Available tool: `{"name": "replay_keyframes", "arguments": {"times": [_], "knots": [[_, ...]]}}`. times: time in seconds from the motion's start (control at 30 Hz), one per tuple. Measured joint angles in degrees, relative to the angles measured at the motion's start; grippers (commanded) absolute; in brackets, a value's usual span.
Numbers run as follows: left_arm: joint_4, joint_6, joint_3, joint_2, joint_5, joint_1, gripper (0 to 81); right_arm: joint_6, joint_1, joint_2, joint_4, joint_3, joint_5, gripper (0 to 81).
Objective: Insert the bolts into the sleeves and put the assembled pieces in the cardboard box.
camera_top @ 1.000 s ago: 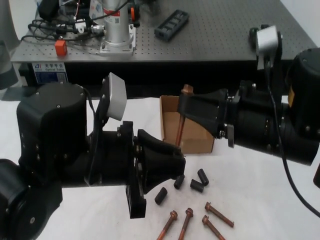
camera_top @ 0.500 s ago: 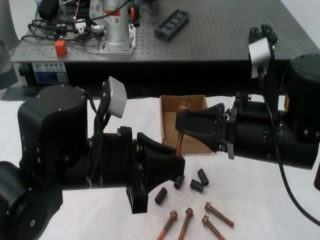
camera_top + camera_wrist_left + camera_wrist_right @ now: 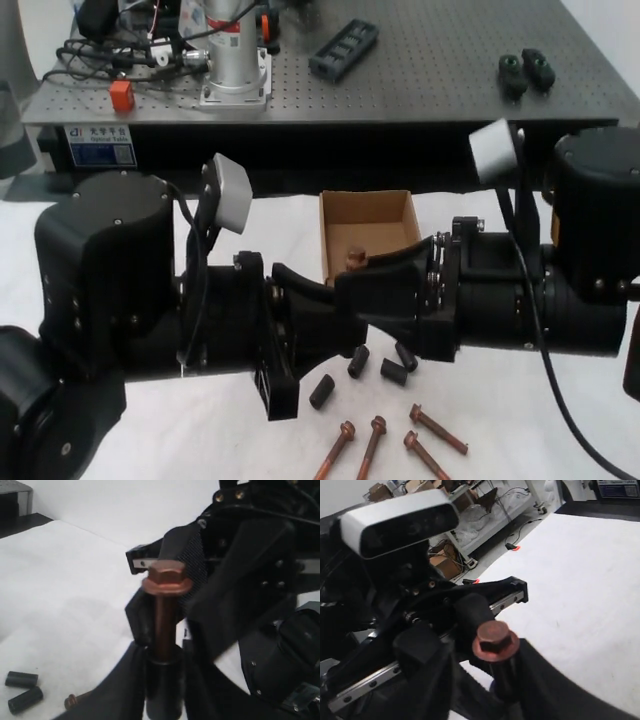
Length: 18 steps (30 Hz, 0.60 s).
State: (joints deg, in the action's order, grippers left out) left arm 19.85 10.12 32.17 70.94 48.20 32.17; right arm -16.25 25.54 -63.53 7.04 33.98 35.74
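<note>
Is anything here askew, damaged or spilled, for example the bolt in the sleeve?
Nothing stands out. The bolt stands straight in the sleeve, in line with it. Spare bolts and spare sleeves lie loose on the white cloth, and the cardboard box sits upright.

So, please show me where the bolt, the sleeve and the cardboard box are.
bolt point(image 3: 167, 574): left wrist view, on its hex head.
sleeve point(image 3: 163, 687): left wrist view, on its side wall.
cardboard box point(image 3: 365, 207): high view, on its inner back wall.
</note>
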Motion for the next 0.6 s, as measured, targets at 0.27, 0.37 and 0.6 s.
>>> {"name": "replay_keyframes", "arguments": {"times": [0.27, 0.37, 0.6], "knots": [[2.8, 0.0, 0.3, 0.0, -8.5, 0.0, 0.6, 2.2, -12.8, 10.1, -11.0, -0.1, -4.8, 42.4], [2.7, 1.1, 2.2, 1.3, -18.1, 0.0, 0.6, 4.7, -17.1, 13.4, -18.6, -0.1, -8.6, 42.4], [-22.8, 2.2, 39.5, 31.2, -34.7, 0.0, 0.6, 8.3, -19.4, 13.7, -31.8, -0.1, -18.7, 42.4]]}}
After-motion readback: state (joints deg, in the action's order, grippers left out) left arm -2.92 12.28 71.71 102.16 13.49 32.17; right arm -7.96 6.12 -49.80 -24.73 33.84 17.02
